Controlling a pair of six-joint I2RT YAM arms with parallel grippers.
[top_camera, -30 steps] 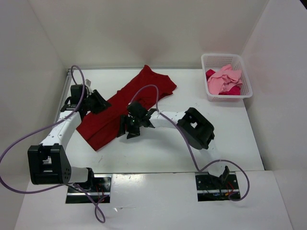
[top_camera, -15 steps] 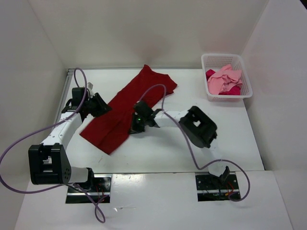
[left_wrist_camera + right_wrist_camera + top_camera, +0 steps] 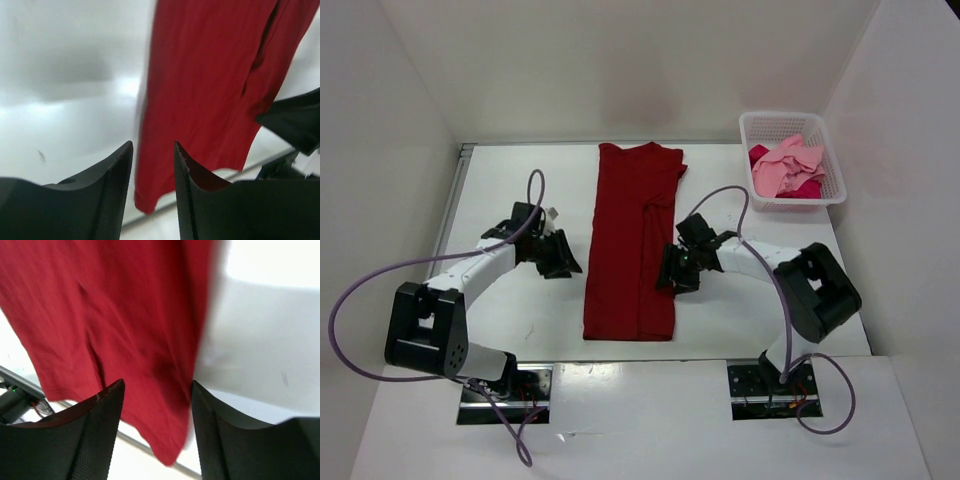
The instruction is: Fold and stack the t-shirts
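Dark red shirt (image 3: 632, 250): long strip, flat on table (image 3: 520, 170) | left gripper (image 3: 560, 258): near its left edge, jaws apart, empty | right gripper (image 3: 678, 272): at its right edge, jaws apart, empty

Shirt (image 3: 630, 250) centre, basket (image 3: 796, 203) behind to its right.
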